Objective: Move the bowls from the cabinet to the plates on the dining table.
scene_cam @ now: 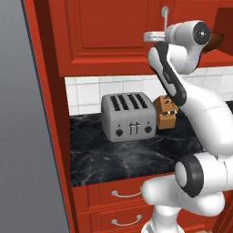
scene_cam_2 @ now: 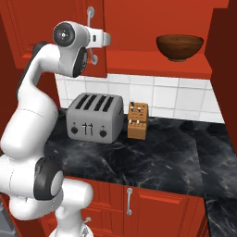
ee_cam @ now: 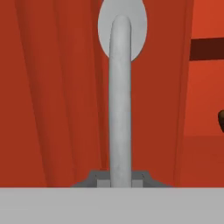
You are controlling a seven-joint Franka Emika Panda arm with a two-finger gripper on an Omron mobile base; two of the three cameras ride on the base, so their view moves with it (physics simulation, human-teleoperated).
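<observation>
Toaster [scene_cam_2: 95, 119], knife block [scene_cam_2: 138, 121] on black counter [scene_cam_2: 157, 155].

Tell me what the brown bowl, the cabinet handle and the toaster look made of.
Brown bowl: glossy dark wood or glazed ceramic; faint grain-like streaks, hard to settle.
Cabinet handle: brushed silver metal, matte grey sheen, on a round plate.
Toaster: grey metal casing, dull finish, with dark knobs.
</observation>
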